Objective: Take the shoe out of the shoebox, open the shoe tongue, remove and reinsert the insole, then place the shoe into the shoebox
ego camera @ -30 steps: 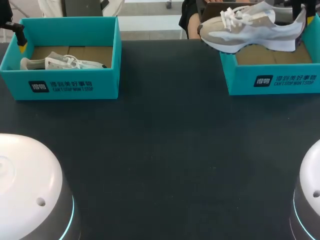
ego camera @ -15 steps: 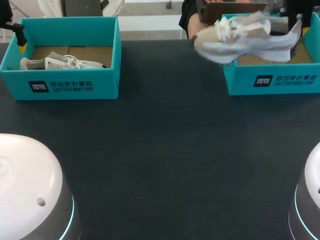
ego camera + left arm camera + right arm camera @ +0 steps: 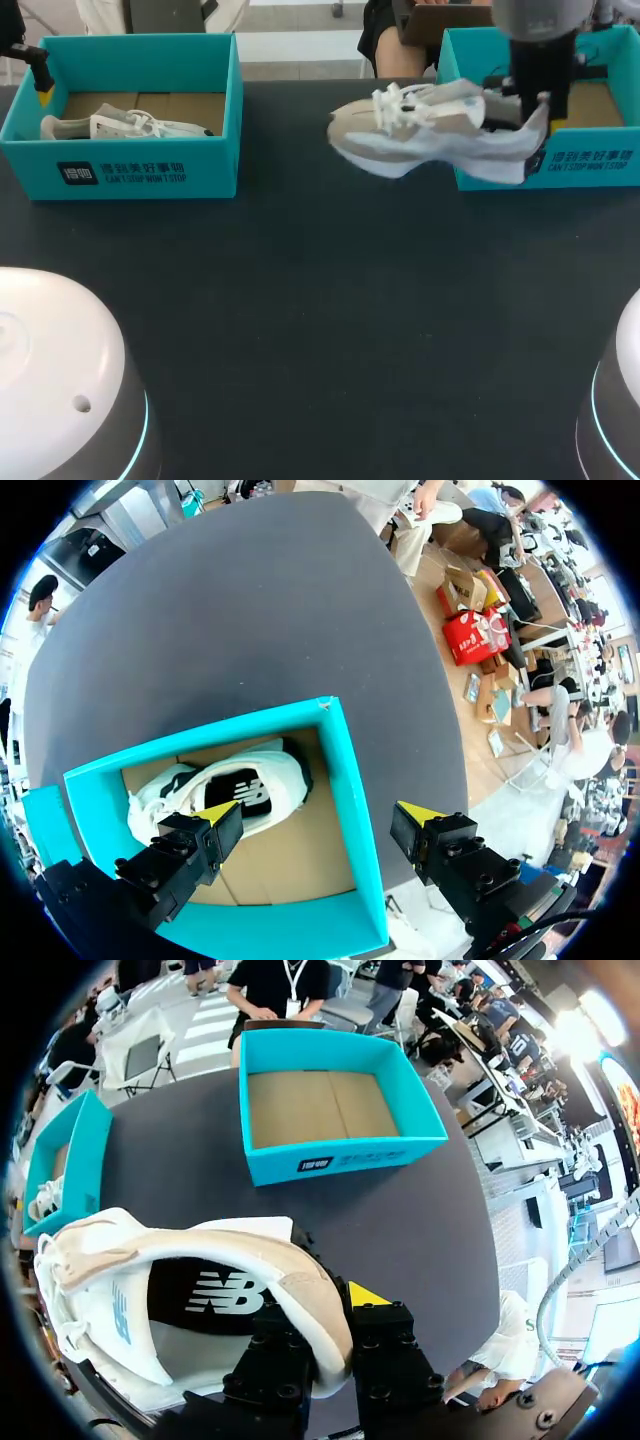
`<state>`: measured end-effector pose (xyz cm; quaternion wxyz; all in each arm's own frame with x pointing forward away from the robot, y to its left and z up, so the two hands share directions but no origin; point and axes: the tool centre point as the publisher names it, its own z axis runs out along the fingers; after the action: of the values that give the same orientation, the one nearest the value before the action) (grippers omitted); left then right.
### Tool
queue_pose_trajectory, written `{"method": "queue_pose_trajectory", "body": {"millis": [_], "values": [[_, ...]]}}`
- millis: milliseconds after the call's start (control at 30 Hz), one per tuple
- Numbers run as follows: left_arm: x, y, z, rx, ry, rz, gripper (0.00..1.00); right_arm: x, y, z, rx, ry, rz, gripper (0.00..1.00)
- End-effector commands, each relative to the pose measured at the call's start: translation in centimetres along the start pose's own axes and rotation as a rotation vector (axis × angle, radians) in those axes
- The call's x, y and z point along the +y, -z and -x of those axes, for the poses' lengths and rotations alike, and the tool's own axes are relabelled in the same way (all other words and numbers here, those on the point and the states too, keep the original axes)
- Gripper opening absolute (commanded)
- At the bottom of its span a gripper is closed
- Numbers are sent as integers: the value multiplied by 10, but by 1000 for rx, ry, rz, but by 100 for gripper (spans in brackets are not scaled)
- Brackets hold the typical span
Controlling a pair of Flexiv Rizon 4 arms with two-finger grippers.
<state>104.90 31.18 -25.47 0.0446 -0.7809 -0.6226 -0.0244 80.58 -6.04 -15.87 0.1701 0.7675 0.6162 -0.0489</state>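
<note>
A beige and white shoe (image 3: 420,135) hangs in the air just left of the right teal shoebox (image 3: 545,162), toe pointing left. My right gripper (image 3: 537,115) is shut on its heel collar. In the right wrist view the shoe (image 3: 140,1260) fills the space ahead of the gripper (image 3: 322,1320), and the insole shows inside. The box (image 3: 340,1155) behind it holds nothing. My left gripper (image 3: 318,820) stands open above the left shoebox (image 3: 350,770), over a second shoe (image 3: 235,790) lying inside.
The left shoebox (image 3: 120,170) sits at the far left of the dark table (image 3: 320,300), with my left gripper (image 3: 40,80) at its back left corner. Both arm bases rise at the near corners.
My right arm has carried the shoe out of the right shoebox, leftward and nearer, over the table. The left arm has stayed still.
</note>
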Motion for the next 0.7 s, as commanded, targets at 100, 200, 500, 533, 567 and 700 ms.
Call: {"method": "queue_pose_trajectory", "body": {"millis": [100, 200, 500, 533, 567, 700], "values": [[0, 0, 0, 1, -1, 0, 100, -36, 13, -25, -30, 11, -6, 0], [0, 0, 0, 1, -1, 0, 100, -53, 17, -35, -64, 7, -29, 0], [0, 0, 0, 1, -1, 0, 100, -94, 25, -54, -114, 24, -71, 0], [0, 0, 0, 1, -1, 0, 100, -98, 27, -58, -123, 22, -82, 0], [0, 0, 0, 1, -1, 0, 100, -101, 29, -60, -118, 18, -85, 0], [0, 0, 0, 1, -1, 0, 100, -104, 29, -62, -87, 8, -94, 0]]}}
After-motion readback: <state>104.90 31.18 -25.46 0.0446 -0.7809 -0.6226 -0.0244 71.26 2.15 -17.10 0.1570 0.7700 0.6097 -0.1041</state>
